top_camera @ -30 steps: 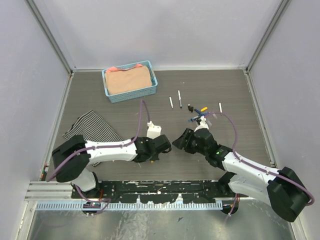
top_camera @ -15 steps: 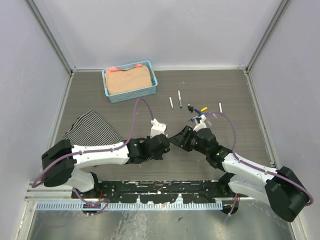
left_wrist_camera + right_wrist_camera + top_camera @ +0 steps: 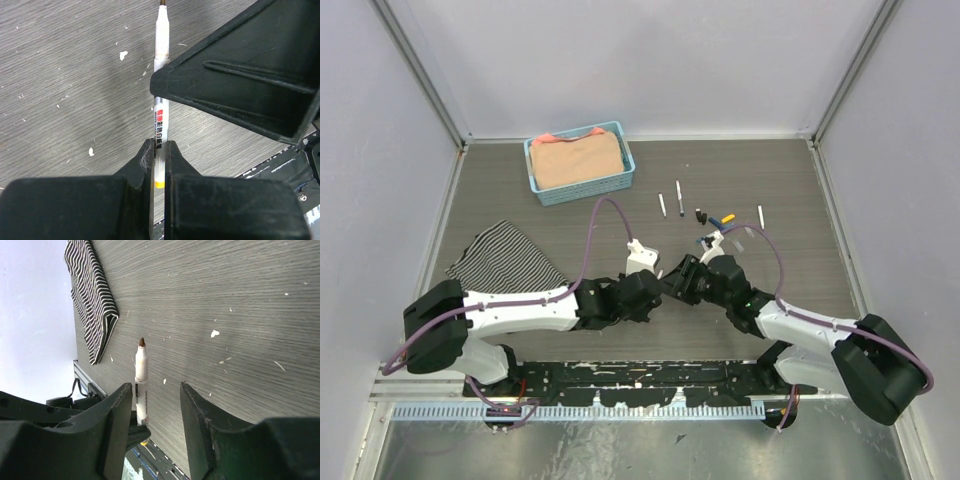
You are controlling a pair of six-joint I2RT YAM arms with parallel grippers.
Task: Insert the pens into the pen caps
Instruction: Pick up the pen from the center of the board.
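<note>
My left gripper [image 3: 159,147] is shut on a white pen [image 3: 161,75] with a yellow rear end and a dark tip pointing away. My right gripper [image 3: 157,395] is open, its fingers on either side of that pen [image 3: 141,380], the pen lying close to the left finger. In the top view the two grippers meet at mid-table, left [image 3: 658,286] and right [image 3: 682,279]. Three more pens [image 3: 661,205] [image 3: 680,197] [image 3: 760,215] lie further back. Caps lie near them: black [image 3: 700,214], yellow [image 3: 727,217], blue [image 3: 705,240].
A blue basket [image 3: 535,180] holding peach cloth stands at the back left. A striped cloth [image 3: 505,255] lies at the left and shows in the right wrist view [image 3: 92,295]. Walls close in the table on three sides.
My left gripper has moved right and up with the pen. My right gripper has moved left to meet it, so its open fingers now straddle the pen.
</note>
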